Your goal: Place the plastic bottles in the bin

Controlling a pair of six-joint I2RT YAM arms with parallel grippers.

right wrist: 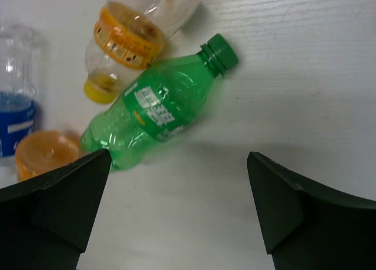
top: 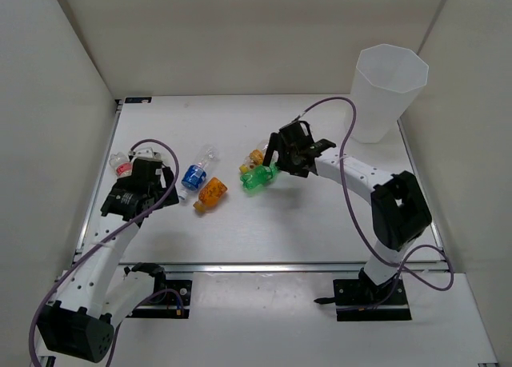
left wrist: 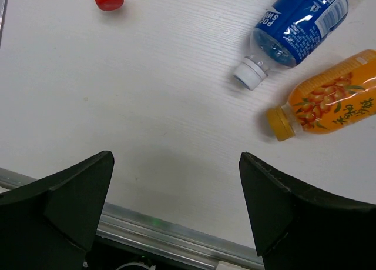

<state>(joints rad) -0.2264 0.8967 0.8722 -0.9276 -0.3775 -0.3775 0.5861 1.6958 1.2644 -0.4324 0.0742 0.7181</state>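
Plastic bottles (right wrist: 158, 105), green, orange, blue-labelled, flat on table (top: 320, 223) (left claw (left wrist: 175, 164), right claw (right wrist: 179, 158) both agape)

Table (left wrist: 147, 105): white board, matt, with a fine wood-like grain.
Rail (left wrist: 176, 230) at its near edge: silver metal, satin sheen.
Bin (top: 387, 103), far right: translucent white plastic, smooth, faceted.
Green bottle (right wrist: 155, 105): translucent green plastic, glossy, ribbed cap.
Orange bottle (left wrist: 332, 99): glossy printed film wrap.
Blue-label bottle (left wrist: 299, 23): clear plastic, shiny film label, white plastic cap.
Clear bottle (right wrist: 132, 37): clear plastic with an orange label band.
Left gripper (left wrist: 175, 158) and right gripper (right wrist: 177, 155): fingers (left wrist: 64, 205) of matt black plastic.
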